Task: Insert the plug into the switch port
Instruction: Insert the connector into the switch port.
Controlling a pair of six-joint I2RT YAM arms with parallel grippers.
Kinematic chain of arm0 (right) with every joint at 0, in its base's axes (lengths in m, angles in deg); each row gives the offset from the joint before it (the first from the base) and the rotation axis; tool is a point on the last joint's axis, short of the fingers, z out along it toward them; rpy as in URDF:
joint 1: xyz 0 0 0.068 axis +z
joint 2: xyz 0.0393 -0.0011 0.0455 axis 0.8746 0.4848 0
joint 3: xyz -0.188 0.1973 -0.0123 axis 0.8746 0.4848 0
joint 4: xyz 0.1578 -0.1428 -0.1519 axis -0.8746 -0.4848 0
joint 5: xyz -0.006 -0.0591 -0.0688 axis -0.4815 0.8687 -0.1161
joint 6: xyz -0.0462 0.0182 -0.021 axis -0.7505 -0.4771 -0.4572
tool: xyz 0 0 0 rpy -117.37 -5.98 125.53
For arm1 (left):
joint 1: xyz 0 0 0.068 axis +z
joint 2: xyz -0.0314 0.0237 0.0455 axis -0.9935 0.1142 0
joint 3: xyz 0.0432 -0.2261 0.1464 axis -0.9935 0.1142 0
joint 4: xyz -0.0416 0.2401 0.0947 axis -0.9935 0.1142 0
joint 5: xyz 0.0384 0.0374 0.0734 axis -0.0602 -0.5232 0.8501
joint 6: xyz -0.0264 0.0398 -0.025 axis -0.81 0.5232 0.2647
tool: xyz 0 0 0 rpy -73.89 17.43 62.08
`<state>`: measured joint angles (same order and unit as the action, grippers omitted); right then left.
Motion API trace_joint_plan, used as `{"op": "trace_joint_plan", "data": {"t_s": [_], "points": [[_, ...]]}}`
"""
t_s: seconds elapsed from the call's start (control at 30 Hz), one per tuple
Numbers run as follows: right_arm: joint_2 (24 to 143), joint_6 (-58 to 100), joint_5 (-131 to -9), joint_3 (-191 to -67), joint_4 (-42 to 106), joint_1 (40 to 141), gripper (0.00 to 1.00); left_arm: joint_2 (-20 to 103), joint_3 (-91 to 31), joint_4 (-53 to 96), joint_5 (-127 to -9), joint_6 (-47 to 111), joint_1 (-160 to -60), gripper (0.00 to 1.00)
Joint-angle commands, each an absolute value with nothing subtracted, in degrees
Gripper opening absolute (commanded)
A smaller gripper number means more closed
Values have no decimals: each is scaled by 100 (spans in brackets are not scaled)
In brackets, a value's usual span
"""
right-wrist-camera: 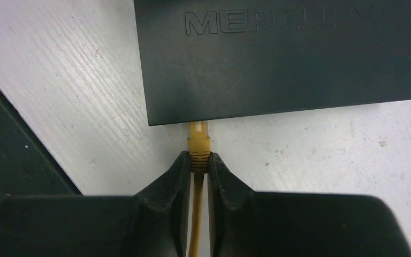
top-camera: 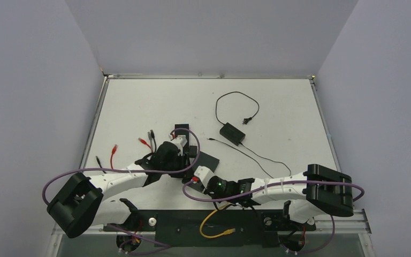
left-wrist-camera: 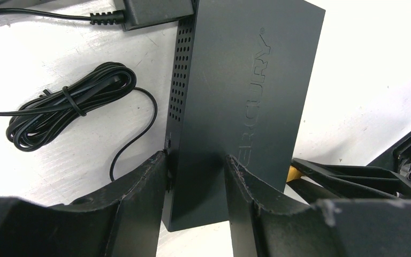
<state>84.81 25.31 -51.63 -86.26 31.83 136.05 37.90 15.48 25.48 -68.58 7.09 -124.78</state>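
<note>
Top view: two red-tipped leads [top-camera: 113, 151] lie loose on the white surface [top-camera: 155, 101], well left of the switch. Left wrist view: a tied coil of black cable [left-wrist-camera: 64, 101] rests just left of the switch [left-wrist-camera: 246, 96], apart from it. A small black box [left-wrist-camera: 152, 10] with a ribbed lead sits at the switch's far left corner, seemingly touching. There the left claw [left-wrist-camera: 195, 160] is resting on the switch's near end, jaws partway apart: one finger [left-wrist-camera: 144, 187] presses the vented side wall, the other lies on the lettered top face. The switch lies flat, dark grey, MERCURY embossed on top. Right wrist view: the yellow plug [right-wrist-camera: 199, 140] stands at the switch's near long edge, left of that edge's middle, its clear tip meeting the edge. The port face is not visible from above, so I cannot tell how far in the plug sits. The right claw [right-wrist-camera: 198, 160] is pinched nearly together on the plug's yellow boot, just short of the switch. The yellow cable [right-wrist-camera: 196, 225] runs straight back from the switch between the fingers. Top view again: right of the switch and farther back, well apart, a power brick [top-camera: 231, 133] lies with a thin black looped lead [top-camera: 235, 101].
</note>
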Motion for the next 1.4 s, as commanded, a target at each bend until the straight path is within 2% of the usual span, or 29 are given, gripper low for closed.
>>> {"op": "trace_joint_plan", "data": {"t_s": [0.0,0.2,0.33,0.57,0.83,1.0,1.23,1.37], "points": [[8379,2478,-4821,-9099,4816,13422,0,3631,1532,2324,-8183,303,-12873,39],[8224,2733,-4826,-8863,4465,13399,0,3606,1289,2661,-8044,404,-12879,39],[8298,2938,-4831,-8742,4310,13343,0,3690,1057,2934,-7533,499,-12864,40],[8292,2962,-5017,-8552,4278,12969,1,3812,473,3577,-6488,672,-12733,55],[8522,2548,-5376,-8812,3828,12531,6,3618,159,3854,-6150,678,-11986,60],[8523,2360,-5514,-9055,3491,12457,19,3178,140,4027,-6125,717,-11619,61],[8086,2217,-5086,-9388,3059,12401,40,2427,186,4273,-5601,738,-11539,62],[7842,2120,-4704,-9568,3003,12349,43,2211,170,4458,-5199,675,-11422,62]]}}
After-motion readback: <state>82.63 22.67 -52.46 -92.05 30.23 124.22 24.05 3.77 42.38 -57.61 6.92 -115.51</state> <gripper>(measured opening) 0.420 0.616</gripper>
